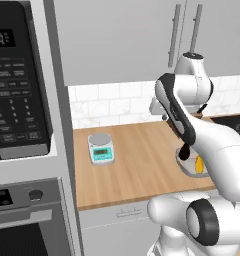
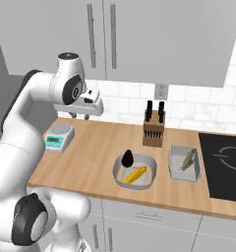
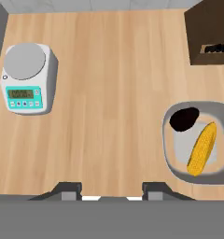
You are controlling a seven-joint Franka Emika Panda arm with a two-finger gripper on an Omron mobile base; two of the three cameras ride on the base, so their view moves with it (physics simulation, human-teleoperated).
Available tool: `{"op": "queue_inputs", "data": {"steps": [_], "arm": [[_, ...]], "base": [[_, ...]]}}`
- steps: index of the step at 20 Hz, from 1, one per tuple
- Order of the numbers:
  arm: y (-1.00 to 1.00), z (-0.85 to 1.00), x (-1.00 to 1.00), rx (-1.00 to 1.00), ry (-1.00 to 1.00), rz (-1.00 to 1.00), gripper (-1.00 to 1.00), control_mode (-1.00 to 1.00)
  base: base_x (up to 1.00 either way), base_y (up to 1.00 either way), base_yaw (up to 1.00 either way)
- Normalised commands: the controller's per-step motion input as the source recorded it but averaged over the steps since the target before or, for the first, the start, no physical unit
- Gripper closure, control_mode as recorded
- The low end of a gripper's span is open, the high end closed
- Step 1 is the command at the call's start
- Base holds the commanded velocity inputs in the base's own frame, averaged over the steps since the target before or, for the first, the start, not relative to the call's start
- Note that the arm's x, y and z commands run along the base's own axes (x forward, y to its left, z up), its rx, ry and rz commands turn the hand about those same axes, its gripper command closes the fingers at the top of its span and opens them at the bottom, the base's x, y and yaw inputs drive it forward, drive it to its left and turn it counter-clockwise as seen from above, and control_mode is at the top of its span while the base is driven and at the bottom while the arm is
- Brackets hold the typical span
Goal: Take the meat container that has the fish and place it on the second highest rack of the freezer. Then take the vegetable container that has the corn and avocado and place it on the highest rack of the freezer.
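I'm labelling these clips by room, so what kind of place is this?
A simulated home kitchen, most likely: a light wooden countertop under grey wall cabinets, a black built-in microwave, a wooden knife block and a black cooktop.

corn (image 2: 135, 174), avocado (image 2: 127, 157) in vegetable container (image 2: 119, 167) | fish (image 2: 188, 158) tray right

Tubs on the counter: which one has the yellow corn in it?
The round grey bowl, nearer the scale. It holds the corn and dark avocado; the square tray holds a fish.
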Motion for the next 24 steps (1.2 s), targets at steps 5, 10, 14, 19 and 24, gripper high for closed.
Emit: {"op": "queue_inputs", "data": {"steps": [5,10,14,19,24], "arm": [[-0.27,-0.05,-0.64,0.05,-0.15,-0.19,-1.0,-1.0],[-0.61,-0.12,-1.0,0.1,-0.01,-0.5,-1.0,-1.0],[-0.84,-0.38,-0.49,0.12,0.05,-0.64,-1.0,-1.0],[-1.0,-0.46,0.0,0.16,0.14,-0.69,-1.0,-1.0],[-0.99,-0.64,0.25,0.12,0.09,-0.24,-1.0,-1.0]], "base": [[0.0,0.0,0.0],[0.0,0.0,0.0],[0.0,0.0,0.0],[0.0,0.0,0.0],[0.0,0.0,0.0]]}}
